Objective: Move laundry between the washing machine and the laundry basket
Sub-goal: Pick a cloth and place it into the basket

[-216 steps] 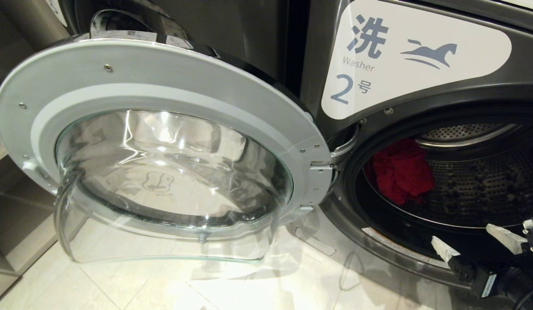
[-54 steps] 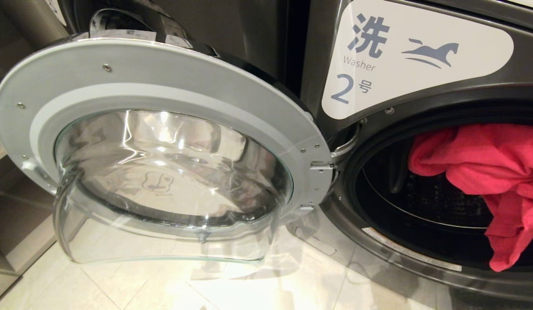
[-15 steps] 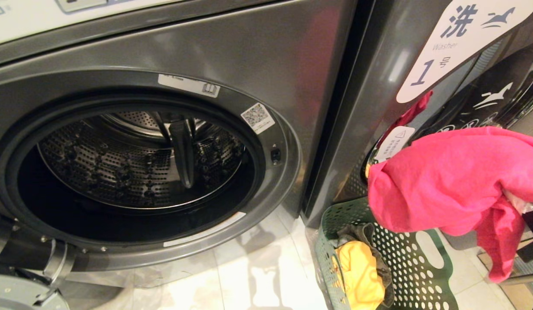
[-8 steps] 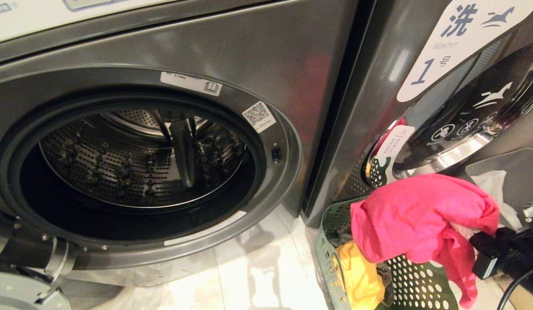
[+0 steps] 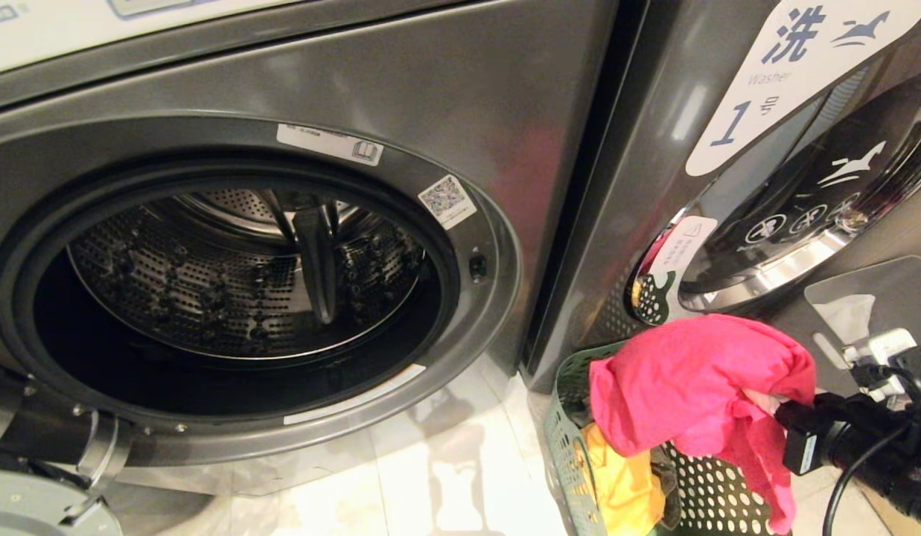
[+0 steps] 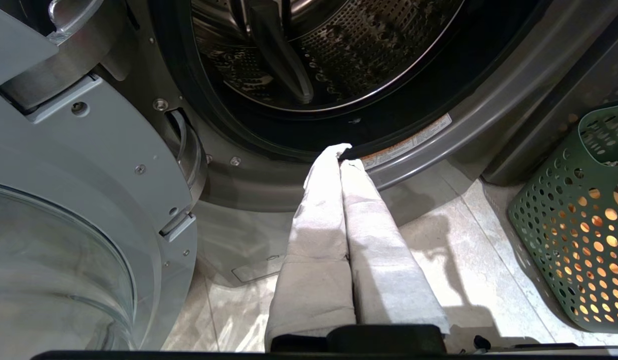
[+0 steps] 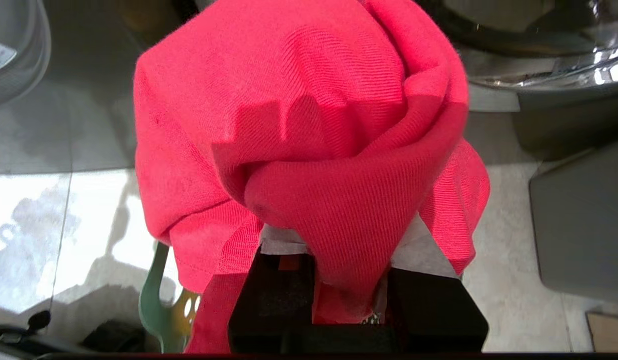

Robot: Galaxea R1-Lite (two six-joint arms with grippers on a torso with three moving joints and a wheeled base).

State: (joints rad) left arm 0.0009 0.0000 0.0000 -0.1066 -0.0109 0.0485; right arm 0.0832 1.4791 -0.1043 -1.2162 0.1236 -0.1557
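Observation:
The washing machine's drum (image 5: 244, 275) stands open with no laundry showing inside. To its right, a green perforated laundry basket (image 5: 572, 439) sits on the floor with a yellow garment (image 5: 616, 476) in it. My right gripper (image 5: 776, 406) is shut on a bunched pink garment (image 5: 691, 380), which hangs over the basket's near side. In the right wrist view the pink garment (image 7: 299, 125) covers the right gripper (image 7: 346, 250). My left gripper (image 6: 341, 155) is shut and empty, low in front of the washer's lower rim.
A second washer marked 1, with a chrome-ringed shut door (image 5: 802, 223), stands behind the basket. The first washer's glass door (image 6: 64, 200) hangs open beside my left arm. A grey panel (image 5: 877, 298) stands right of the basket. Pale floor tiles (image 5: 430, 476) lie before the machines.
My right gripper has come down with the pink garment, from level with the second washer's door to just over the basket. The left gripper has not moved.

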